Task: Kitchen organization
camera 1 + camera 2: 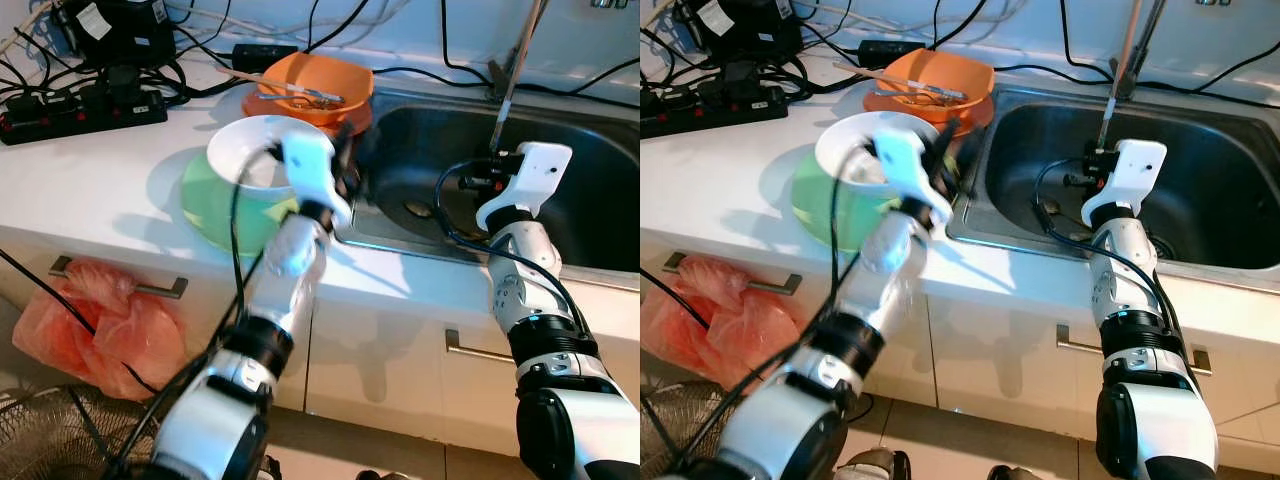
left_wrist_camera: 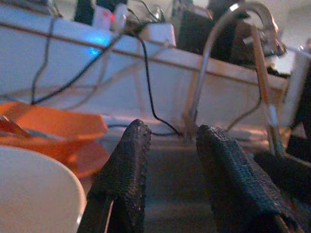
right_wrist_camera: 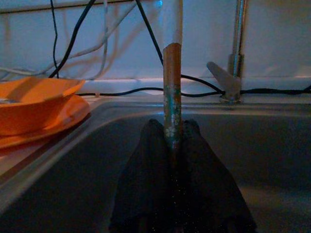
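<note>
On the far left of the white surface [image 1: 90, 170] sits one black power strip [image 1: 80, 112] amid a tangle of black cables, and below it one red plastic bag [image 1: 85, 320] hangs from a drawer handle. Next comes one green plate [image 1: 215, 210] with one white bowl [image 1: 250, 150] resting on it. The left claw [image 1: 345, 165] hovers at the right rim of the white bowl, just at the edge between the surface and the sink [image 1: 560, 200]; its two black fingers [image 2: 126, 170] stand moderately apart with nothing between them, and in the left wrist view the white bowl's rim lies just beside one finger, not gripped.

Behind the claw, one orange bowl [image 1: 315, 85] sits on one orange plate [image 1: 350, 120], with thin utensils lying inside the bowl; how many cannot be told.

Further right, over the steel sink, the right claw [image 3: 170, 141] is closed around one long wooden stick [image 3: 171, 97], which stands nearly upright. The stick rises from between the fingertips, its lower wood stained greenish and a white band partway up. In the head views it runs up from the claw toward the wall at the back. One faucet [image 3: 236, 48] stands at the sink's rear edge, close beside the stick.
</note>
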You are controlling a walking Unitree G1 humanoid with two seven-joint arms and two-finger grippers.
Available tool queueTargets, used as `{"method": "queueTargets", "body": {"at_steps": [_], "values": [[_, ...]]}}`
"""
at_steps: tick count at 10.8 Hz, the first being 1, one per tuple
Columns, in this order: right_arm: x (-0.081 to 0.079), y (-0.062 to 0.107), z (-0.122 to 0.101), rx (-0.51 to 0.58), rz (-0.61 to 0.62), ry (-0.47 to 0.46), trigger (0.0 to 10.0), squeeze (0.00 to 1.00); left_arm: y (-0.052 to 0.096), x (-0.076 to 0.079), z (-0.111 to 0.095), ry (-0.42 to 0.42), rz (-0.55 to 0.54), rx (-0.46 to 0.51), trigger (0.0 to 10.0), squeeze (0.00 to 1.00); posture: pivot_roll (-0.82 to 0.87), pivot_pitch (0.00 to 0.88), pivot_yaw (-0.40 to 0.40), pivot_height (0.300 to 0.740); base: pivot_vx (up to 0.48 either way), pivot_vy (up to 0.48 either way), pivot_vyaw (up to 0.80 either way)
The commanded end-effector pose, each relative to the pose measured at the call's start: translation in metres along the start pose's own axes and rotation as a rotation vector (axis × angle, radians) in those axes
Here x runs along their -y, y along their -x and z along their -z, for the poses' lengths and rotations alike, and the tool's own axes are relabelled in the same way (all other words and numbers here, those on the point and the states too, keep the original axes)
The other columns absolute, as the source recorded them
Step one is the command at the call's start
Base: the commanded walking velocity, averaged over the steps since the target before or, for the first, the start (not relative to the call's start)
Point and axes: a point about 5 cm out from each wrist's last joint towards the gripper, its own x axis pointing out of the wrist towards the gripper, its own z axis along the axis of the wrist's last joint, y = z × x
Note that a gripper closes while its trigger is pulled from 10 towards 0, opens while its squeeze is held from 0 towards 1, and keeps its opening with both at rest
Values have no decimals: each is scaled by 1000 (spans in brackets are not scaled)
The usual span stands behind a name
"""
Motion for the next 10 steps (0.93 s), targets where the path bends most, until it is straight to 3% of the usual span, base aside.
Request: {"method": "queueTargets", "body": {"at_steps": [1, 4, 10], "values": [[7, -2, -5, 19, 34, 5, 10000, 0, 22, 40, 10, -116, 314, -64, 10000, 0, 171, 159, -27, 740, 0, 0, 0], [15, 2, 6, -24, 75, 23, 10000, 0, 24, 47, 15, -132, 344, -90, 10000, 0, 169, 162, -26, 740, 0, 0, 0], [15, 2, 6, -24, 75, 23, 10000, 0, 24, 47, 15, -132, 344, -90, 10000, 0, 169, 162, -26, 740, 0, 0, 0]]}}
